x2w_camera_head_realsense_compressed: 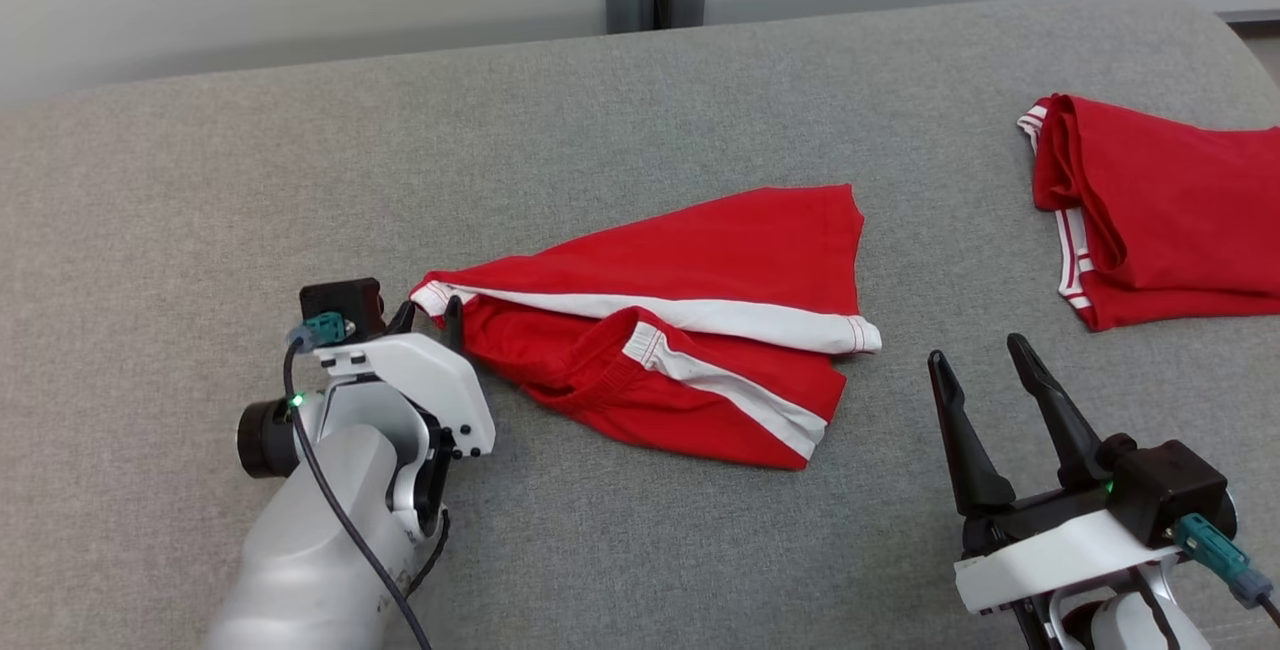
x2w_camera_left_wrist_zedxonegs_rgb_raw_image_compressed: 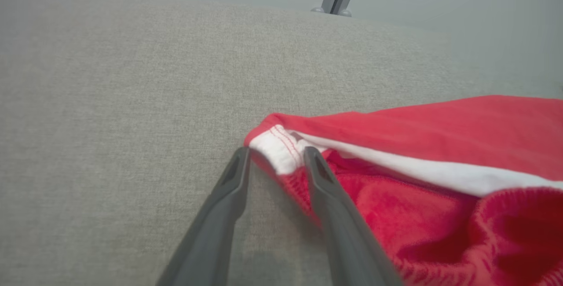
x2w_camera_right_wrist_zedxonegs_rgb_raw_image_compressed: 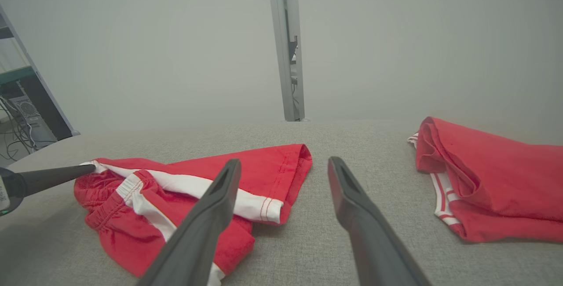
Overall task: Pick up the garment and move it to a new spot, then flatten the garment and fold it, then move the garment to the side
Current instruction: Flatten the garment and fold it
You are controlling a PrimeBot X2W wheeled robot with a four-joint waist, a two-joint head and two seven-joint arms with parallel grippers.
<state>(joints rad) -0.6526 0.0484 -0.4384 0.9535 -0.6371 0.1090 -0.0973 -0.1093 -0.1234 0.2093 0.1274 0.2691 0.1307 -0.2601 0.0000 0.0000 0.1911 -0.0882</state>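
At left, left end effector [x2w_camera_left_wrist_zedxonegs_rgb_raw_image_compressed: 275, 154] at middling width, fingers astride the white-banded corner [x2w_camera_left_wrist_zedxonegs_rgb_raw_image_compressed: 281, 145] of the red shorts [x2w_camera_head_realsense_compressed: 700, 260], crumpled mid-worktop [x2w_camera_head_realsense_compressed: 200, 180]. Pinch fully on the band, both layers in, before lifting. Raise slowly against slipping. Right end effector [x2w_camera_head_realsense_compressed: 975, 347] spread wide, empty, just right of the shorts. Folded red garment [x2w_camera_head_realsense_compressed: 1170, 200] farther right, well apart.

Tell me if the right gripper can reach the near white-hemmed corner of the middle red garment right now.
Probably yes. The right gripper is open, and only bare gray surface lies between it and that corner of the garment.
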